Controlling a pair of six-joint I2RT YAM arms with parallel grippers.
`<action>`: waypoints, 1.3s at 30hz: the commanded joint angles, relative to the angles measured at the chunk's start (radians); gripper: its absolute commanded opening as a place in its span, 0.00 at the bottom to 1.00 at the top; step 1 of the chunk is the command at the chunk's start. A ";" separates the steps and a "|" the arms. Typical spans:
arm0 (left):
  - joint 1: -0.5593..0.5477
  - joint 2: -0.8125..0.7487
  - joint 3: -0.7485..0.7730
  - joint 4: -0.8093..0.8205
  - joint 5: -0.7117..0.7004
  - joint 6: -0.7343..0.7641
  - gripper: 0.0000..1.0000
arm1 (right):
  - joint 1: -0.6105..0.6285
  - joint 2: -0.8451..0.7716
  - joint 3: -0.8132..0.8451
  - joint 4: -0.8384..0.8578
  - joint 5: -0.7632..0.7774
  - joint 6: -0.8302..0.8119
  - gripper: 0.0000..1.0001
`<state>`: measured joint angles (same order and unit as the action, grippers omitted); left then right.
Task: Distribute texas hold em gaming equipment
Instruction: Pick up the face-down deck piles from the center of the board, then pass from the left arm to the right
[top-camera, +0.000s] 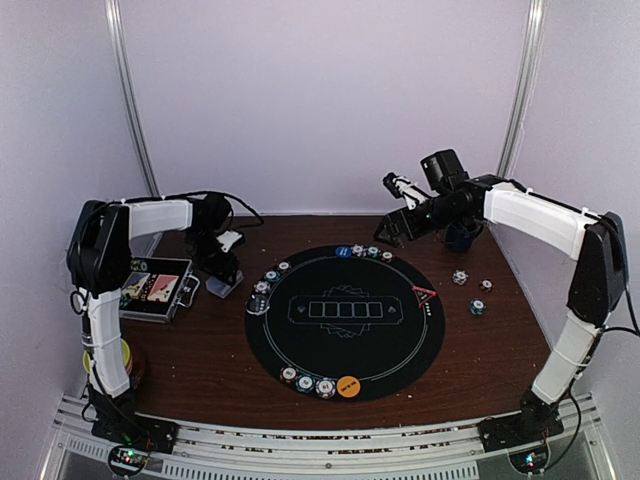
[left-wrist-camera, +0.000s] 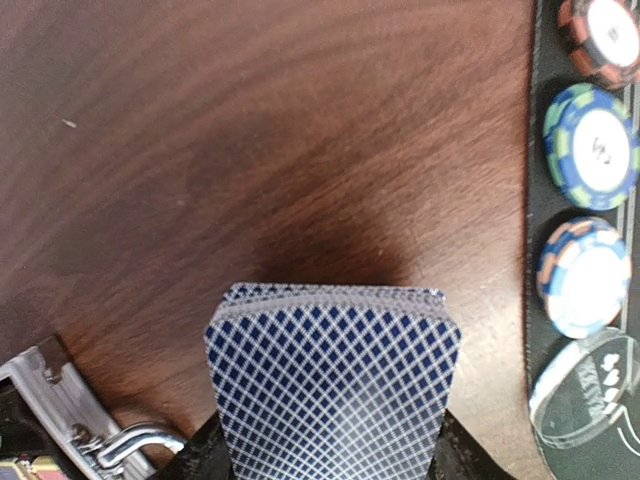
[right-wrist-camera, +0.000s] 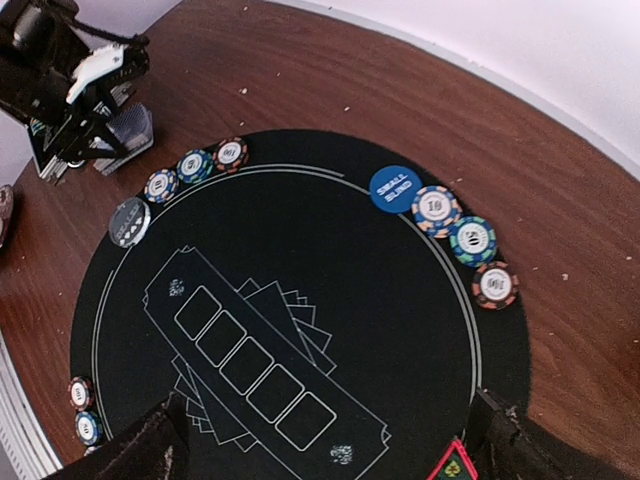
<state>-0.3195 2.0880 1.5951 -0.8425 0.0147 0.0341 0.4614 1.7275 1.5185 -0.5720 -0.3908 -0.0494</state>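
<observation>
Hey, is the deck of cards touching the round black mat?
Apart. The left wrist view shows a strip of bare table between the card deck and the edge of the black mat.

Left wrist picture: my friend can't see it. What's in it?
A deck of blue criss-cross cards is gripped by the left end effector, against a brown table. Three striped poker chips line the edge of a black mat on the right.

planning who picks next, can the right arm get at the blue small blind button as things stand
Probably yes. The right end effector hangs open and empty over the far side of the mat, close to the small blind button. Nothing covers the button; only a striped chip beside it might crowd one finger.
</observation>
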 joint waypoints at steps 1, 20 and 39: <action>0.007 -0.078 0.038 -0.014 0.005 -0.007 0.57 | 0.036 0.048 0.047 -0.036 -0.085 0.025 0.97; -0.262 -0.074 0.155 -0.015 0.035 -0.034 0.58 | 0.031 0.168 -0.035 0.260 -0.475 0.278 0.95; -0.522 0.078 0.373 -0.007 0.056 -0.050 0.58 | -0.041 0.288 -0.192 0.607 -0.726 0.570 0.85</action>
<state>-0.8246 2.1502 1.9251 -0.8661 0.0605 -0.0071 0.4202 1.9751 1.3270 -0.0257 -1.0454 0.4564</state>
